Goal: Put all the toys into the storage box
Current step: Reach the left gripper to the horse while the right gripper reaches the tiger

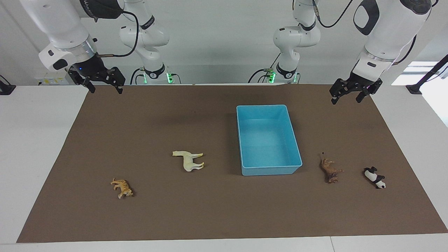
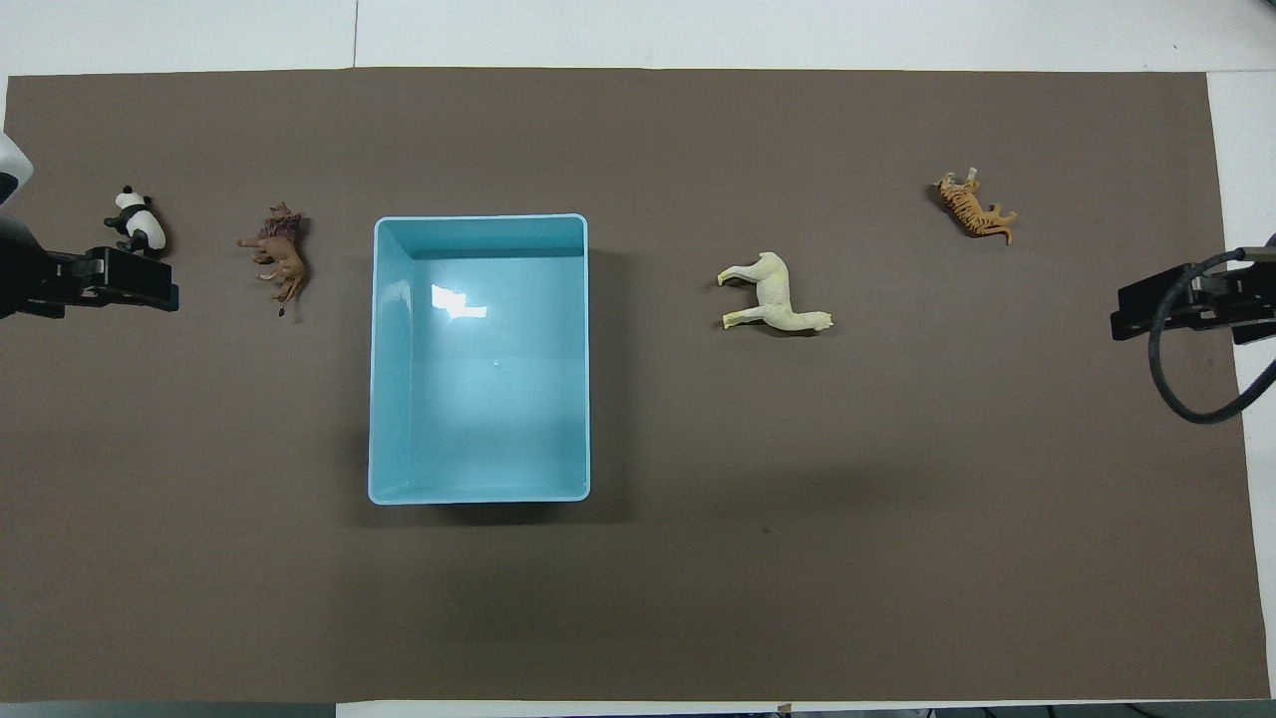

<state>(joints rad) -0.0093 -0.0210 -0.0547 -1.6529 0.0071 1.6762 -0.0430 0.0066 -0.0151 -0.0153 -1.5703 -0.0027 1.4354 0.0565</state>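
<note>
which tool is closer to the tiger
Right. The right tool hangs at the tiger's end of the table; the left tool hangs at the panda's end.

1. A white desk point(image 1: 35, 147) shows in both views.
2. A dark brown mat point(image 1: 157, 217) covers the desk's middle, leaving white margins at both ends and along the edges.
3. A plain pale wall point(image 1: 224, 45) rises where the desk ends.
4. At the left arm's end, a bright window-like patch point(image 1: 420, 73) glows beside a black stand point(image 1: 425, 78).
5. Even, soft light casts faint shadows on the mat.
</note>
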